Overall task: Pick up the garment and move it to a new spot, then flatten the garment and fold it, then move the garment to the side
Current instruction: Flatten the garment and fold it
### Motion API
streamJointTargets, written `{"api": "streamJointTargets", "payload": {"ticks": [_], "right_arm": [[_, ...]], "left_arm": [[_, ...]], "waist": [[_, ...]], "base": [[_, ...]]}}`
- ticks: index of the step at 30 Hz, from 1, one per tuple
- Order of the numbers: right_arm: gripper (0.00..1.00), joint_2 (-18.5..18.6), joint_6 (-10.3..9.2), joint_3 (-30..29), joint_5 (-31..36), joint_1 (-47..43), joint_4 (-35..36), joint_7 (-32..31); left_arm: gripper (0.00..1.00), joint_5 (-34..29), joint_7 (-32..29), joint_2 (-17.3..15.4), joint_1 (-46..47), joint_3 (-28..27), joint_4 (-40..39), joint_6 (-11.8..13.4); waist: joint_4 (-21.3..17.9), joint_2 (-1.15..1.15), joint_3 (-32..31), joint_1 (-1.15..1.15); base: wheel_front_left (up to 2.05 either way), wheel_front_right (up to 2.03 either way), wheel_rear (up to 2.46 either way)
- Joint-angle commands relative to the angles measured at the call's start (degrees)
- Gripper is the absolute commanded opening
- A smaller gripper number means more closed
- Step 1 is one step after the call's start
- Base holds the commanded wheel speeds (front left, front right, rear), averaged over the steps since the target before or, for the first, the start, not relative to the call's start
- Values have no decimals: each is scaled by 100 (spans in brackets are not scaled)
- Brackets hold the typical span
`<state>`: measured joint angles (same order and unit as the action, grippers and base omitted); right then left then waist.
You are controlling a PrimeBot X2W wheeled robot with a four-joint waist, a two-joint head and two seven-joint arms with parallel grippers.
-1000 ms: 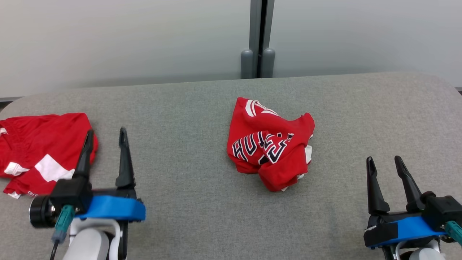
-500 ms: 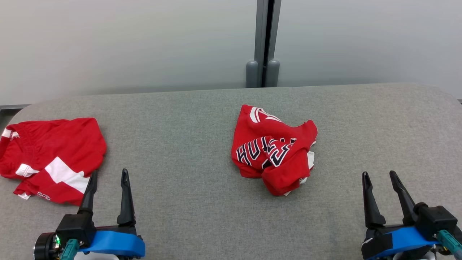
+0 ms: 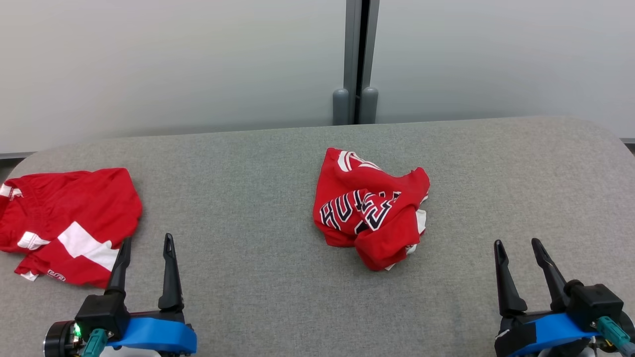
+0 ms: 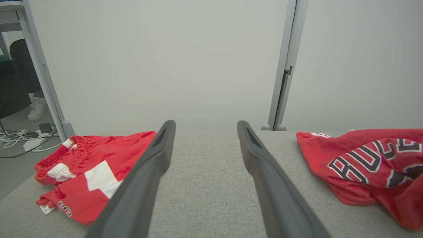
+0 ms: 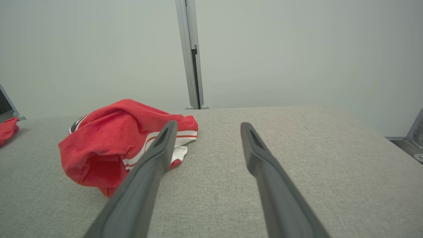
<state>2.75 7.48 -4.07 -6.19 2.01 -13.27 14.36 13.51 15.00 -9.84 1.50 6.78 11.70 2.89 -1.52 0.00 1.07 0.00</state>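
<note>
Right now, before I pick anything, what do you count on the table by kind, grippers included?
Crumpled red jersey: 1
Red shorts: 1
Open grippers: 2, the left gripper and the right gripper
Total: 4 (2 garments, 2 grippers)

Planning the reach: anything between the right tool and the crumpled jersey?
No, just bare grey table between the right tool and the crumpled jersey, seen clearly in the head view.

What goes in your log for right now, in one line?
left gripper: open, empty | right gripper: open, empty | crumpled jersey: middle of table, untouched | shorts: table's left end | pick-up: not yet begun
</note>
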Motion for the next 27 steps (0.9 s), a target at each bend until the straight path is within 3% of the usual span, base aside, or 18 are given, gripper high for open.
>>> {"api": "streamJointTargets", "payload": {"ticks": [1,8,15,27], "right_arm": [[100,25,3,-6,-4,-80,-3,-10],[100,25,3,-11,143,228,-31,-55],[100,25,3,95,661,1111,-248,-338],[100,550,3,-180,1051,2251,-2017,-683]], "left_arm": [[100,-31,27,19,-37,-16,19,-36],[100,-144,27,90,91,-61,11,-106],[100,-246,27,202,333,-11,8,-203],[100,-381,27,473,850,103,-37,-359]], "waist": [[-4,0,3,0],[59,0,69,0],[296,0,306,0],[1083,0,956,0]], "base": [[0,0,0],[0,0,0],[0,0,0],[0,0,0]]}}
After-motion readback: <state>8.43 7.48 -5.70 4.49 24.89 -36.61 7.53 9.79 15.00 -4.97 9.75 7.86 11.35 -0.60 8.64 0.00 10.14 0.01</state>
